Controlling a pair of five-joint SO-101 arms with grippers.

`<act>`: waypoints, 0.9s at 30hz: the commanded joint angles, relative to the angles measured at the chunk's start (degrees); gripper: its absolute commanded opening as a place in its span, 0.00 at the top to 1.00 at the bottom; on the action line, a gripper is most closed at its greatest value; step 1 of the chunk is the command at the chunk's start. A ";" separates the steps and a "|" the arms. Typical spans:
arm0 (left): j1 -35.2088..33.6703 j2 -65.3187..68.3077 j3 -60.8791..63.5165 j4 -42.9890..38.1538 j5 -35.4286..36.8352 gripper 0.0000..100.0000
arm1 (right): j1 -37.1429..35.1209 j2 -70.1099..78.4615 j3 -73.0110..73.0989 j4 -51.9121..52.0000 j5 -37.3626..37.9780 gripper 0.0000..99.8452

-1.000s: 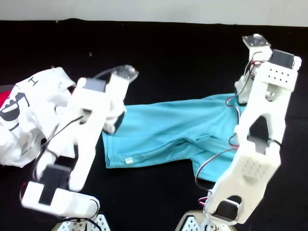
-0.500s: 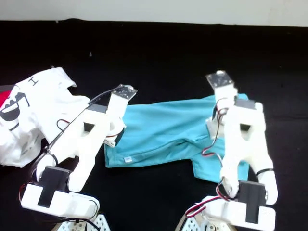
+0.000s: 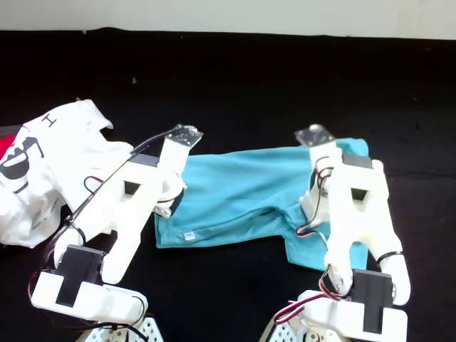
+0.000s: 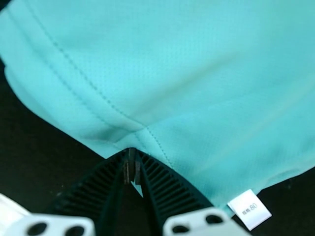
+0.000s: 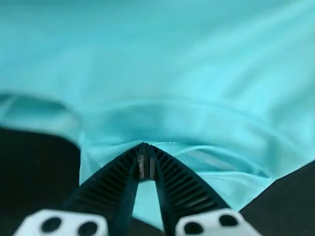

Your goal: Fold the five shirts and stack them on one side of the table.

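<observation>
Black table point(image 3: 249, 78), pale wall point(image 3: 214, 14) strip at 12 o'clock. Teal shirt point(image 3: 242, 192) lies at table centre, long axis 9-to-3, one flap sticking out toward 5 o'clock. Left gripper point(image 4: 131, 169) is shut and empty, pressing down on the hem seam at the shirt's 9 o'clock edge, near the tag point(image 4: 251, 209). Right gripper point(image 5: 145, 167) is shut on nothing, moving just above the cloth at the 3 o'clock side. My read: left holds the cloth down while right goes in for a grip, so it can be folded over. Heap of white shirts point(image 3: 50, 171) at table 9 o'clock, crumpled, looks like the queue rather than a stack
</observation>
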State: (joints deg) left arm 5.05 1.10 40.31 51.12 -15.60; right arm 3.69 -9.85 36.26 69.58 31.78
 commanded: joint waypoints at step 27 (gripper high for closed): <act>0.48 0.75 -0.48 -1.49 -0.26 0.99 | -6.55 -5.23 5.76 1.27 -1.49 0.83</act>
State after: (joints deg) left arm 5.05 1.10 40.31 51.12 -15.60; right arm -2.20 -15.21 41.10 72.31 30.90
